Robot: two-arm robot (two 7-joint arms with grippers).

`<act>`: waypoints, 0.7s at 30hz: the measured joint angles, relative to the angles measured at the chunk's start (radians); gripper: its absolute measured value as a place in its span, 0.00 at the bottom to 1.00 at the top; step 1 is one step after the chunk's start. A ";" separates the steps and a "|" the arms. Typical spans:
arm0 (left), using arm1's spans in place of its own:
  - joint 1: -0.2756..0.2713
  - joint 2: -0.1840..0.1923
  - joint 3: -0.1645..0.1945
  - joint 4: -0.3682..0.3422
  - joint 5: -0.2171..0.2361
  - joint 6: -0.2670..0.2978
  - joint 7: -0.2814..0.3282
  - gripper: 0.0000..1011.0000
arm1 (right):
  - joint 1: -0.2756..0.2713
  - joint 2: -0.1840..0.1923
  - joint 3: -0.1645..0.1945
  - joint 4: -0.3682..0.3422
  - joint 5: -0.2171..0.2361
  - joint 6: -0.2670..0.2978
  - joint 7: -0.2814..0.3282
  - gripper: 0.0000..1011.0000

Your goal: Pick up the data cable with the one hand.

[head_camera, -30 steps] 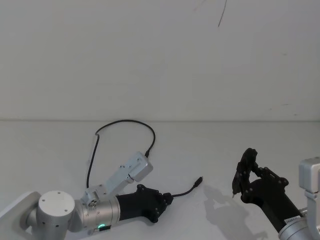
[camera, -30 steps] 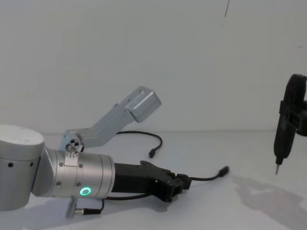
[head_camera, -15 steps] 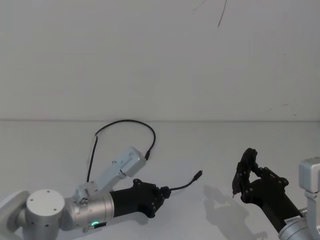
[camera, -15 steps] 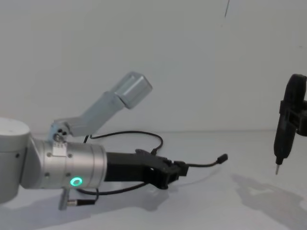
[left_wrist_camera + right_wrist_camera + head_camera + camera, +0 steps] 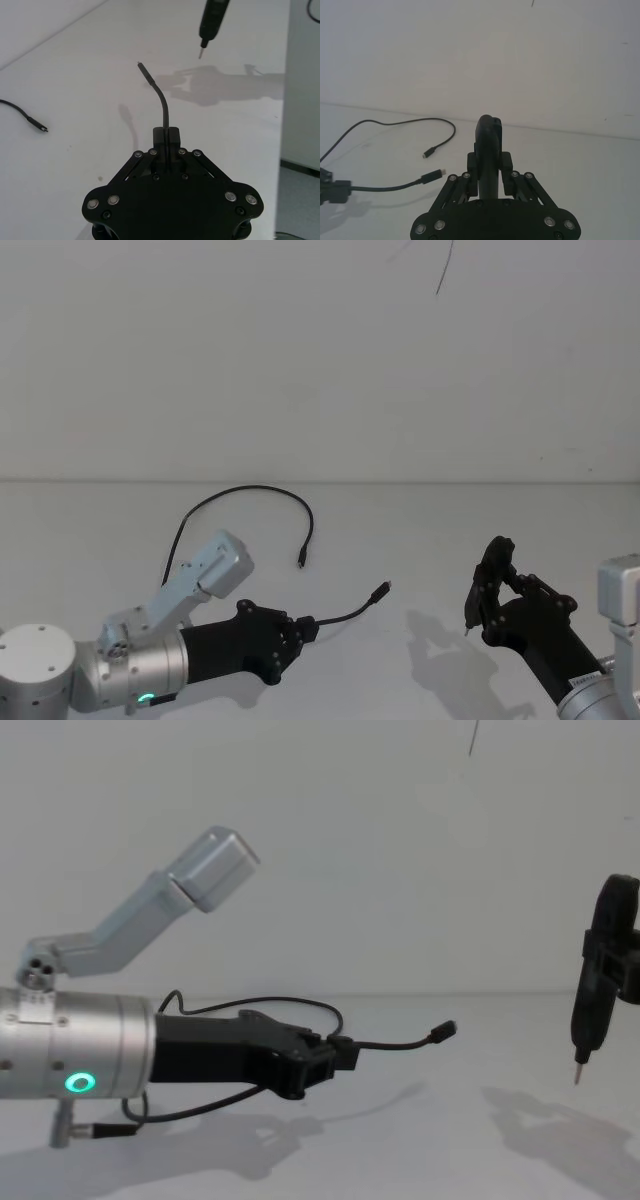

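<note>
The left claw is low over the white counter, at the robot's left, and it is closed on the black cable near one end. A short piece of the cable curves forward out of the claw, with its plug in the air above the counter. The rest runs back in a wide loop, and the other plug is near the counter's middle. The right claw hangs at the right, well apart, holding a black pen-like tool.
</note>
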 joint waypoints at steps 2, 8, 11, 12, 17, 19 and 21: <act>0.009 0.013 -0.003 -0.022 -0.004 0.005 -0.002 0.04 | 0.000 0.000 0.000 0.000 0.000 0.000 0.000 0.27; 0.034 0.050 -0.008 -0.083 -0.020 0.024 -0.009 0.04 | 0.000 0.000 0.000 0.000 0.000 0.000 0.000 0.27; 0.042 0.063 -0.008 -0.107 -0.026 0.030 -0.012 0.04 | 0.000 0.000 0.000 0.000 0.000 0.000 0.000 0.27; 0.044 0.068 -0.007 -0.117 -0.028 0.033 -0.014 0.04 | 0.000 0.000 0.000 0.000 0.000 0.000 0.000 0.27; 0.050 0.082 -0.002 -0.144 -0.032 0.041 -0.017 0.04 | 0.000 0.000 0.000 0.000 0.000 0.000 0.000 0.27; 0.053 0.087 0.000 -0.154 -0.033 0.044 -0.018 0.04 | 0.000 0.000 0.000 0.000 0.000 0.000 0.000 0.27; 0.054 0.091 0.001 -0.159 -0.034 0.045 -0.018 0.04 | 0.000 0.000 0.000 0.000 0.000 0.000 0.000 0.27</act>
